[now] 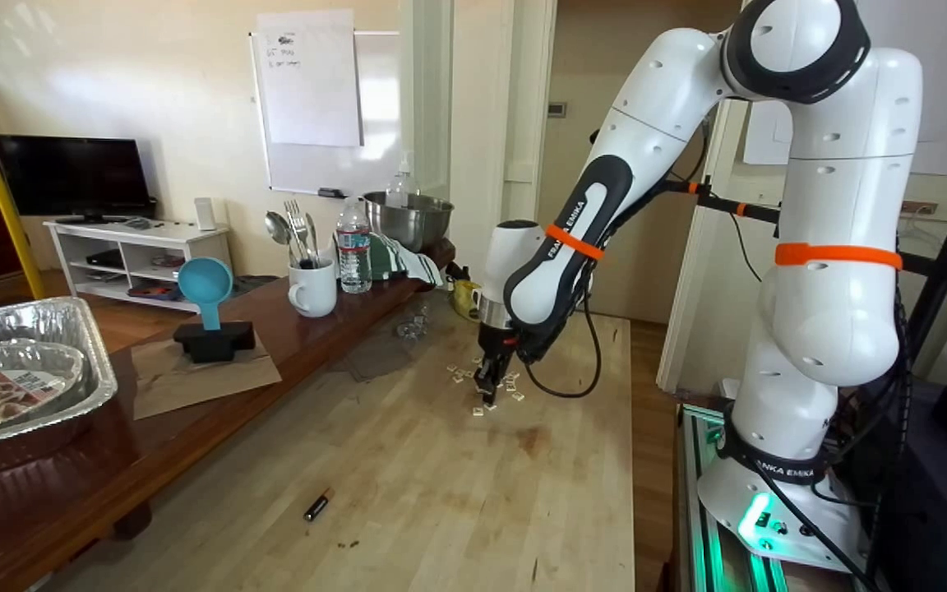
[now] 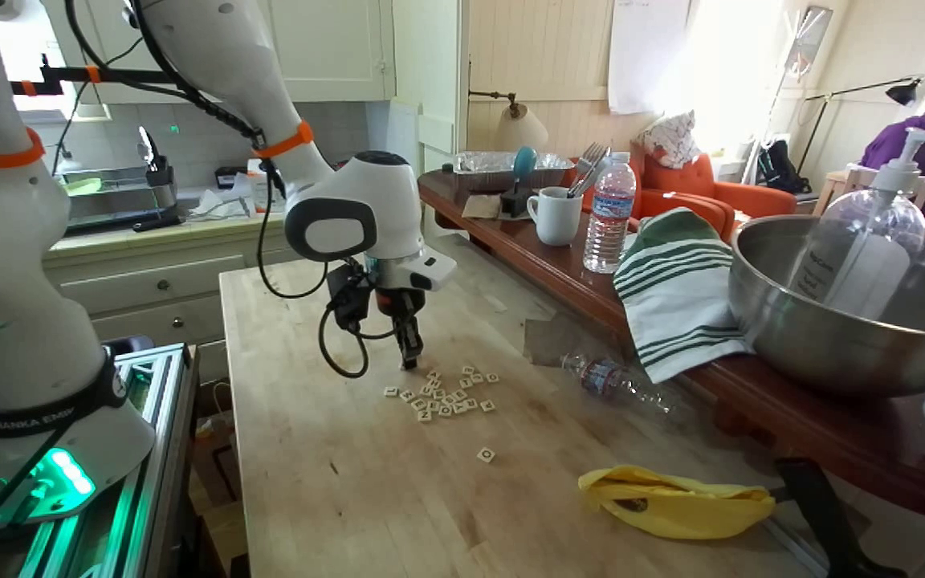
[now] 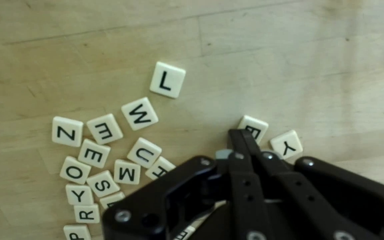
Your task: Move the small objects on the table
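Observation:
The small objects are cream letter tiles (image 2: 460, 395) in a loose cluster on the light wooden table (image 2: 382, 498). A tile marked O (image 2: 486, 455) lies apart from the cluster. In the wrist view, a tile marked L (image 3: 167, 80) and a W tile (image 3: 140, 113) lie left of the fingertips, with several more tiles at lower left. My gripper (image 3: 243, 133) points down with its fingertips pressed together and nothing seen between them. The tips partly cover one tile (image 3: 256, 124), and a Y tile (image 3: 286, 144) lies just right. In both exterior views the gripper (image 1: 487, 393) (image 2: 409, 364) is low at the cluster's edge.
A raised dark wooden counter (image 2: 543, 261) runs along the table, bearing a mug (image 2: 556, 217), a water bottle (image 2: 611, 213) and a steel bowl (image 2: 848, 321). A clear bottle (image 2: 615, 381) and a yellow item (image 2: 675, 502) lie on the table. A battery (image 1: 317, 506) lies at the near end.

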Available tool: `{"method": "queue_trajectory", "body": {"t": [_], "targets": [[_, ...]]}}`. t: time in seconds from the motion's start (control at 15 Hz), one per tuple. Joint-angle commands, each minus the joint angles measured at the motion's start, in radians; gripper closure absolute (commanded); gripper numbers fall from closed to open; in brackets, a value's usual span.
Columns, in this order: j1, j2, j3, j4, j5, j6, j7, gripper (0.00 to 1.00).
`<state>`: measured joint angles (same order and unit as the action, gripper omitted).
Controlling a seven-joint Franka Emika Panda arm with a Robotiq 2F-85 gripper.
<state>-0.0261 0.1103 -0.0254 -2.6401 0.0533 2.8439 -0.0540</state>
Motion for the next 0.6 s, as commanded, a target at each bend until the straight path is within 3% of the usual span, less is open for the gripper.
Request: {"method": "queue_trajectory", "body": {"t": [0.0,0.27,0.53], "targets": [[-0.006,0.041,-0.003,0.032,0.042,-0.063,0.079,1.0],[-0.006,0.046,-0.016,0.048,0.061,-0.08,0.19,1.0],[-0.01,0.05,-0.003,0.056,0.136,-0.075,0.216,1.0]]}}
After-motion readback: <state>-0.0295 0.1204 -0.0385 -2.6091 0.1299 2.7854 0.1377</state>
